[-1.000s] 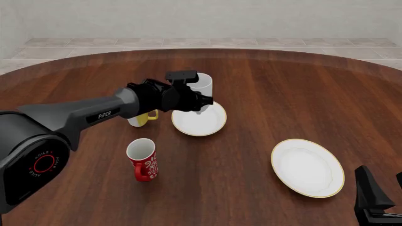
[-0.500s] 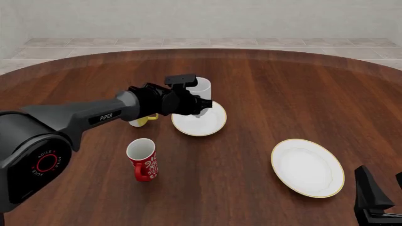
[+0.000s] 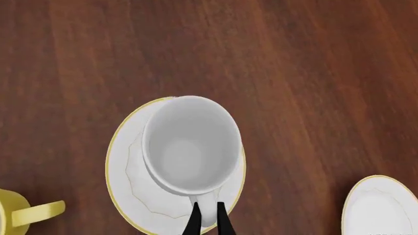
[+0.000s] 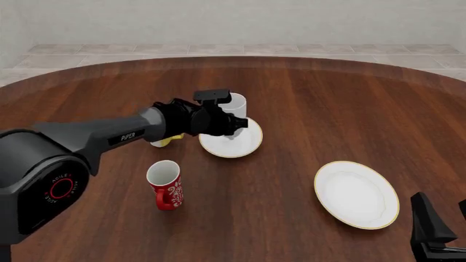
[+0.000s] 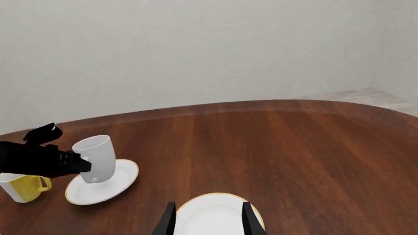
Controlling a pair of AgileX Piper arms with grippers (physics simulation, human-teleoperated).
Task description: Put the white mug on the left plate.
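Observation:
The white mug point(image 4: 234, 105) stands upright over the left plate point(image 4: 244, 146), the smaller plate near the table's middle. My left gripper point(image 4: 233, 124) is shut on the mug's handle from the near side. The left wrist view looks down into the mug point(image 3: 193, 147), with the plate's rim point(image 3: 121, 161) around it and the gripper point(image 3: 207, 209) pinching the handle. The right wrist view shows the mug point(image 5: 98, 156) low on the plate point(image 5: 124, 178); whether its base touches, I cannot tell. My right gripper point(image 4: 446, 225) is open at the near right, far from the mug.
A red patterned mug point(image 4: 166, 183) stands near the front left. A white-and-yellow mug point(image 4: 161, 142) is mostly hidden behind the left arm, close to the left plate. The larger gold-rimmed plate point(image 4: 357, 194) lies front right, just beyond the right gripper point(image 5: 209, 209).
The left gripper has lowered the white mug toward the left plate. The right arm has not moved.

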